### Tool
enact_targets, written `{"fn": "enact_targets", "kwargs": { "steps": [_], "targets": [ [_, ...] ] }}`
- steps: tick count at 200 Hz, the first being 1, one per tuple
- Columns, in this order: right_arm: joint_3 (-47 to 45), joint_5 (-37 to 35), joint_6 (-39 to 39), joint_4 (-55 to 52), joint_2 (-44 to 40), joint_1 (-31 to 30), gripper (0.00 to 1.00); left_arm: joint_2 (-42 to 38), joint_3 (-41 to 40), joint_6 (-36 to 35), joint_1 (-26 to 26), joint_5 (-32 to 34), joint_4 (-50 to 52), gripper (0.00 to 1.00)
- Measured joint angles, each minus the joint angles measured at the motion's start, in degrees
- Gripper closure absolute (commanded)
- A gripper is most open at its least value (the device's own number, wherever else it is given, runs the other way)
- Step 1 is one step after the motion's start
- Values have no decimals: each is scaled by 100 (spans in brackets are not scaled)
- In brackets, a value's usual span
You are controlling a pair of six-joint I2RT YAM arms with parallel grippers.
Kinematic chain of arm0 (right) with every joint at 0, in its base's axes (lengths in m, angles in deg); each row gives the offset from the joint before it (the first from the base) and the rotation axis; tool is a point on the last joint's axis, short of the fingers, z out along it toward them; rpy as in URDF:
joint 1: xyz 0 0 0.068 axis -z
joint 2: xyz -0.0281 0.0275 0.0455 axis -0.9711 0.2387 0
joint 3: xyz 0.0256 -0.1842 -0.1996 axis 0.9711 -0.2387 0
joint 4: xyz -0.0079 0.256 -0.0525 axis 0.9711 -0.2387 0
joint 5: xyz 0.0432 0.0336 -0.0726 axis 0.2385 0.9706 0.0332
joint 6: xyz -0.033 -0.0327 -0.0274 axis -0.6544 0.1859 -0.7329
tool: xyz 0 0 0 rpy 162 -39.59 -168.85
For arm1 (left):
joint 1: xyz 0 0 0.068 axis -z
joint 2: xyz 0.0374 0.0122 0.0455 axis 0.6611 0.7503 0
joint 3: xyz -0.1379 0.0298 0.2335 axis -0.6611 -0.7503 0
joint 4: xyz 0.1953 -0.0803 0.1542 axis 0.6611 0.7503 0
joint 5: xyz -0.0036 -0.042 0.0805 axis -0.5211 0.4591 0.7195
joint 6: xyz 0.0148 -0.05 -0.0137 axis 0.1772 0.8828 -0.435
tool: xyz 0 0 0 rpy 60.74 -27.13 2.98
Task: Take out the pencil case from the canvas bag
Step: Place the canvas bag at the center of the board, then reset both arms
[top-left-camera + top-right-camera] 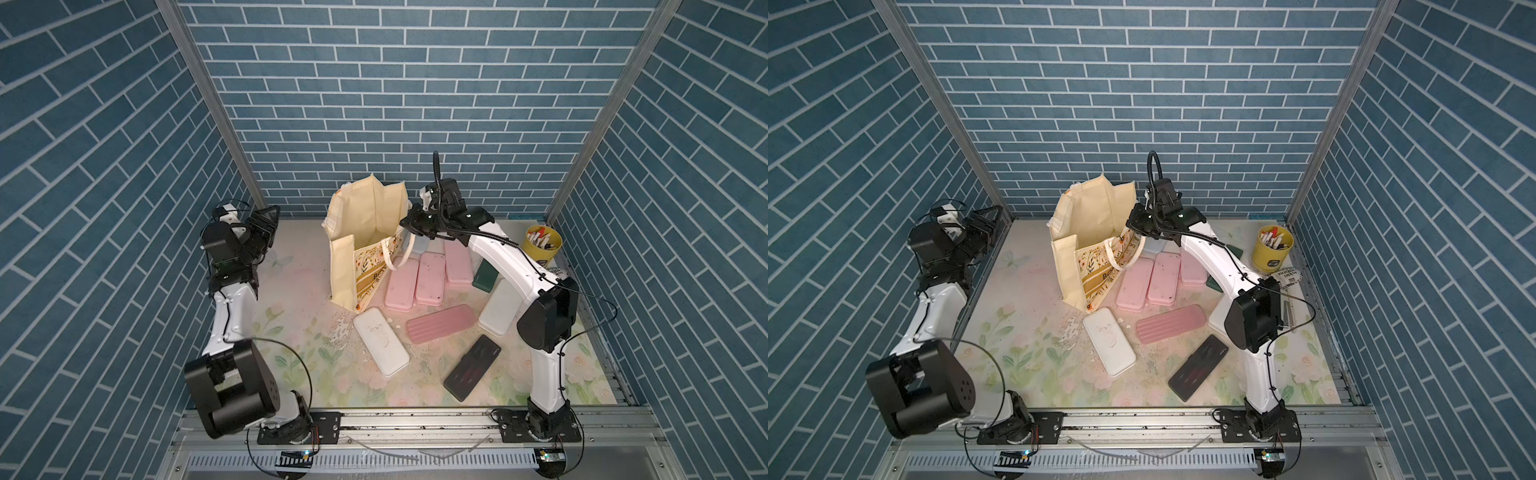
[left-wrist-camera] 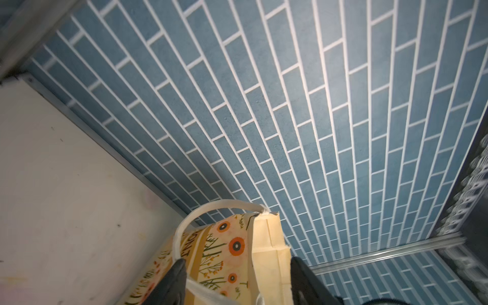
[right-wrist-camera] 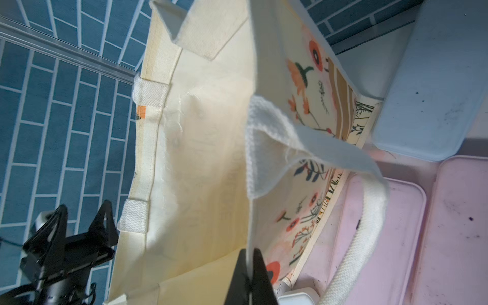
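Right gripper (image 3: 249,266): pinched shut on bag (image 1: 365,241) rim.
Left gripper (image 1: 266,220): jaws wide, empty, 10 o'clock of table (image 1: 299,374).
Bag: upright, mouth open, table's 11 o'clock.
Pink cases (image 1: 430,278): flat, bag's 4 o'clock.

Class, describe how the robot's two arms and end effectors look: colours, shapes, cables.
The left arm and right arm have white shell links between blocky black joint housings. A ribbed black hose arches above the right wrist; a thin black wire loops by the left base. The left end effector has black fingers shaped as open triangles; the right end effector is black too.
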Motion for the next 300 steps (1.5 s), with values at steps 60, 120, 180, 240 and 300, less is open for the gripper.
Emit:
{"fn": "enact_targets", "kwargs": {
  "steps": [60,120,180,240,300],
  "targets": [
    [4,-431,-330,-485,-39,-26,50,-1080,-142,-1576,-2,761,1145,30],
    [-562,-863,-586,-590,-1036,-72,36,-1375,-197,-2234,-15,1075,1674,28],
    [-616,-1106,-791,-597,-1646,-177,35,-1609,-168,-2581,-20,1200,1987,28],
    [-1574,-2026,-1130,-675,-2988,-186,35,-1928,-155,-2959,-20,1349,2199,28],
    [-3195,-3348,-1818,-785,-4688,280,35,-2743,-1414,-3241,-15,2002,2000,28]
  ]
}}
